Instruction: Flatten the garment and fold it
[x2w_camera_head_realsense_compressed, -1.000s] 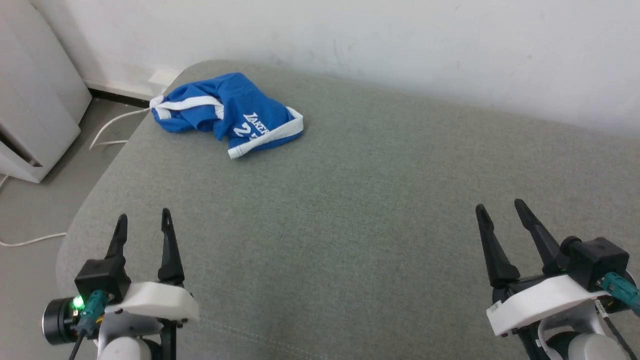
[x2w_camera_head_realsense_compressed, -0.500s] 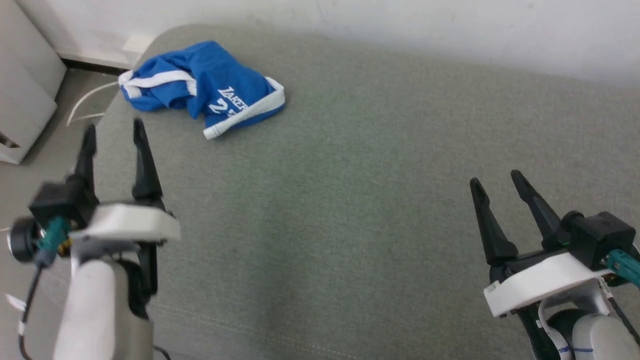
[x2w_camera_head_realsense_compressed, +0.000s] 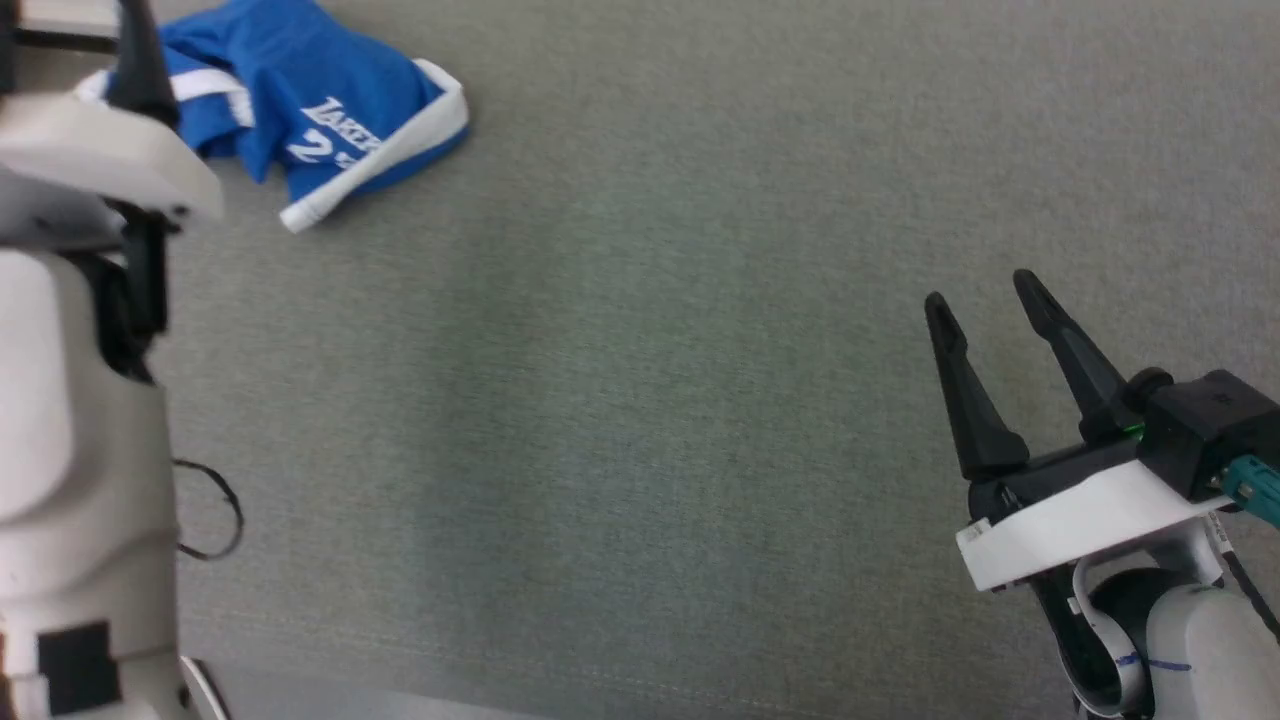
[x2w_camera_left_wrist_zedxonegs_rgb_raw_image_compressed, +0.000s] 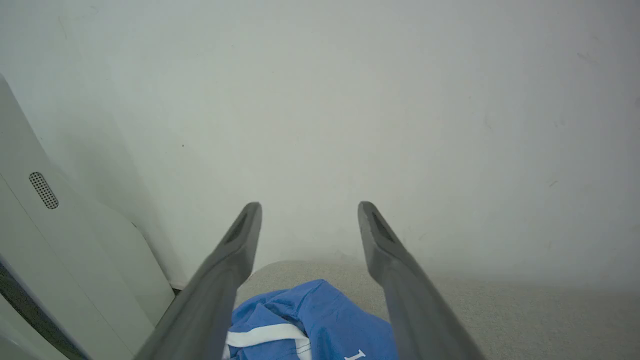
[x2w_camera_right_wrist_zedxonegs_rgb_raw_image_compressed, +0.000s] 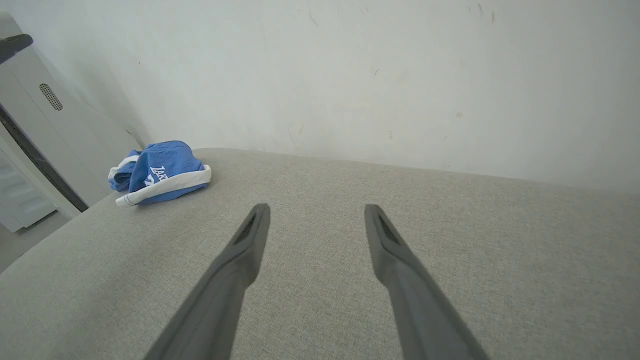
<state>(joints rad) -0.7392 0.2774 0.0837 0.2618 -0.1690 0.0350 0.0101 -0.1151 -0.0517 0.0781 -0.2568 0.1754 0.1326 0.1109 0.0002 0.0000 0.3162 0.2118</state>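
Shorts (x2w_camera_head_realsense_compressed: 300, 110) lie bunched at the cushion's (x2w_camera_head_realsense_compressed: 640, 400) far left corner. Left pincer (x2w_camera_left_wrist_zedxonegs_rgb_raw_image_compressed: 307, 215) hovers over them, right pincer (x2w_camera_head_realsense_compressed: 985, 295) well away, both with fingers spread. Risk: a sideways drag pulls them off the edge.

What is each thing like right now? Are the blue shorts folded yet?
blue shorts: crumpled in a heap, not folded, not held, lying on the grey cushion.
left end effector: open, empty, close to the blue shorts.
right end effector: open, empty, over bare cushion, far from the blue shorts.
grey cushion: flat, with the blue shorts near one corner.
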